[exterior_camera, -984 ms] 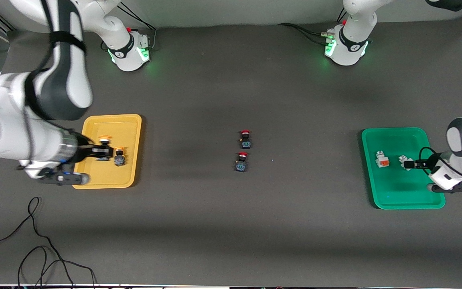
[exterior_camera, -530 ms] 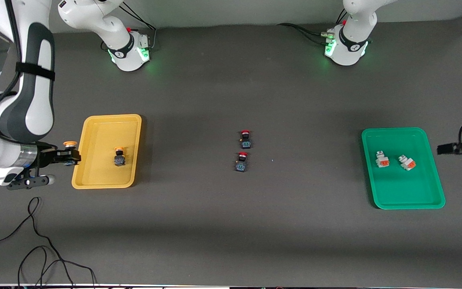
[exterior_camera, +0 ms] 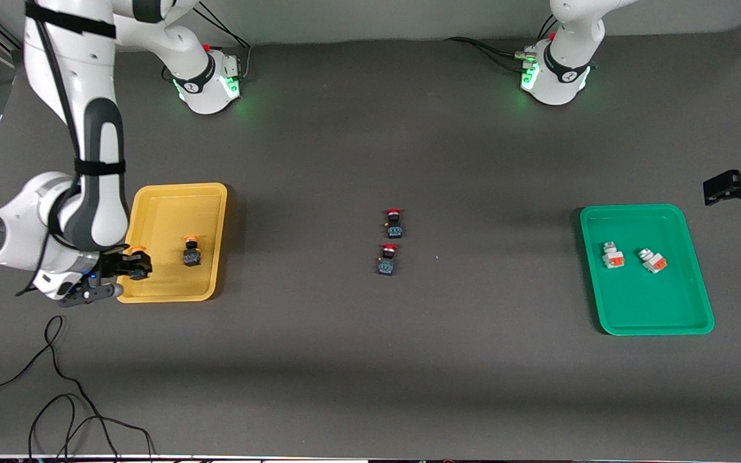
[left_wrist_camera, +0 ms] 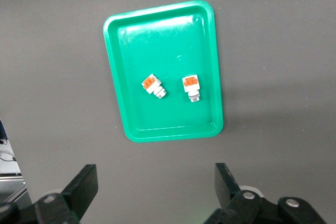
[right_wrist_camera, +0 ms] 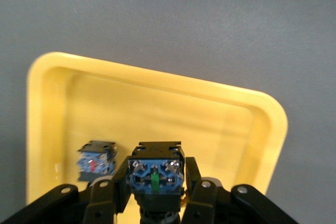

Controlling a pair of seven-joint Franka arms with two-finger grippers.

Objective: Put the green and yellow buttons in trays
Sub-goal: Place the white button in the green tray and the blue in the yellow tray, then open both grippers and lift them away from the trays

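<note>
My right gripper (exterior_camera: pixel 134 265) is shut on a yellow-capped, dark-bodied button (exterior_camera: pixel 136 249) over the rim of the yellow tray (exterior_camera: pixel 164 212) toward the right arm's end of the table. The right wrist view shows that button's blue underside (right_wrist_camera: pixel 156 174) between the fingers, above the yellow tray (right_wrist_camera: pixel 157 103). A second yellow-capped button (exterior_camera: pixel 191 252) stands in this tray. Two white buttons with orange blocks (exterior_camera: pixel 613 255) (exterior_camera: pixel 653 260) lie in the green tray (exterior_camera: pixel 644 302). My left gripper (exterior_camera: pixel 721 186) hangs open and empty over bare table beside the green tray (left_wrist_camera: pixel 163 35).
Two red-capped dark buttons (exterior_camera: pixel 393 223) (exterior_camera: pixel 387 259) stand close together at mid-table, one nearer the front camera than the other. Loose black cables (exterior_camera: pixel 55 386) lie on the table near the front edge at the right arm's end.
My left gripper has drawn back out of the green tray, leaving a white button there. My right gripper, still holding its button, swung out past the yellow tray's rim and came back over it.
</note>
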